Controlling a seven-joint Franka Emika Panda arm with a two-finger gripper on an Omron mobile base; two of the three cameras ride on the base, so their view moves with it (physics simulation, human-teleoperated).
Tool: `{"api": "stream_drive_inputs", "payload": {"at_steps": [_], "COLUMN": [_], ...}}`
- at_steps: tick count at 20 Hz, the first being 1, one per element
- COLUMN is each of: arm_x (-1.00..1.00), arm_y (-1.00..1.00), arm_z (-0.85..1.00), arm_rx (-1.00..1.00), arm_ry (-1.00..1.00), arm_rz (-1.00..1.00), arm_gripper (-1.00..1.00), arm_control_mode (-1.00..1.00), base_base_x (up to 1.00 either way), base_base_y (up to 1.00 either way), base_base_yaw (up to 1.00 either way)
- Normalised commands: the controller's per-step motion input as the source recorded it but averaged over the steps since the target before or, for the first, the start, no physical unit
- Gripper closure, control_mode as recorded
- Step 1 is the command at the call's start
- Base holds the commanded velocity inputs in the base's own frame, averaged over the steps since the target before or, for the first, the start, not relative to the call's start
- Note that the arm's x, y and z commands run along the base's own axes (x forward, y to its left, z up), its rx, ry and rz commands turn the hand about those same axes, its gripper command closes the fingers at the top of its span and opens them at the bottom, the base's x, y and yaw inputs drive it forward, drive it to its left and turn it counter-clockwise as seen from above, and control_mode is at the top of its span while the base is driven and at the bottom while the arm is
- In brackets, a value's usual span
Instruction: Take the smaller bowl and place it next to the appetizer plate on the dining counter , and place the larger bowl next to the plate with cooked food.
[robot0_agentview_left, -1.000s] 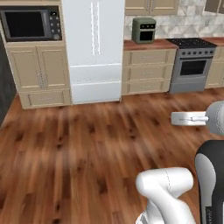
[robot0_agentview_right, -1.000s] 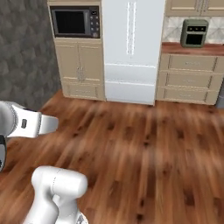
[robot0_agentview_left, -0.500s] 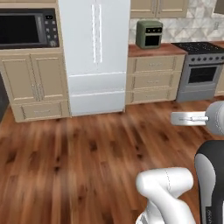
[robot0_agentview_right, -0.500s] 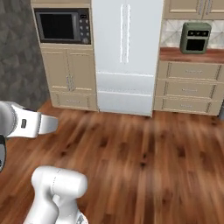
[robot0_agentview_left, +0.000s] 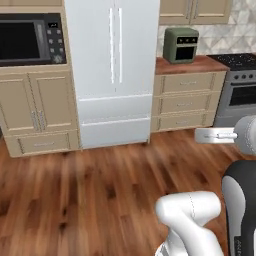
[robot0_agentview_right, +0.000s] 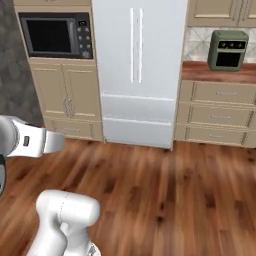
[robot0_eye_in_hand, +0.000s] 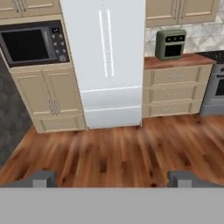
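No bowl in frame, so no placing it relative to the fingers (robot0_eye_in_hand: 43, 178). Judging by task wording: ceramic, likely stiff, slick, chippable; best pinched over the rim. Fingers spread wide, empty, tips at lower left and lower right of hand view. Facing fridge (robot0_eye_in_hand: 105, 61) centre, microwave (robot0_eye_in_hand: 33, 43) upper left, wood floor (robot0_eye_in_hand: 122, 153) below.

A: What does the arm (robot0_agentview_left: 192, 220) look like?
B: Glossy white, rounded shells, with a dark joint band.
A: And the jaws?
B: Two small grey finger tips (robot0_eye_in_hand: 43, 178), blocky, set wide apart.
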Motion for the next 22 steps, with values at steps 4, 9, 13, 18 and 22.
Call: {"api": "stream_drive_inputs", "payload": {"at_steps": [4, 9, 13, 18, 22], "arm_x": [0.0, 0.0, 0.0, 0.0, 0.0], "arm_y": [0.0, 0.0, 0.0, 0.0, 0.0], "arm_z": [0.0, 0.0, 0.0, 0.0, 0.0], "arm_rx": [0.0, 0.0, 0.0, 0.0, 0.0], "arm_ry": [0.0, 0.0, 0.0, 0.0, 0.0], "arm_rz": [0.0, 0.0, 0.0, 0.0, 0.0], "arm_gripper": [-1.0, -1.0, -1.0, -1.0, -1.0], "arm_control_mode": [1.0, 1.0, 1.0, 1.0, 1.0], "base_base_x": [1.0, 1.0, 0.97, 0.73, 0.46], "base_base_y": [-0.72, -1.0, -1.0, -1.0, -1.0], "base_base_yaw": [0.0, 0.0, 0.0, 0.0, 0.0]}}
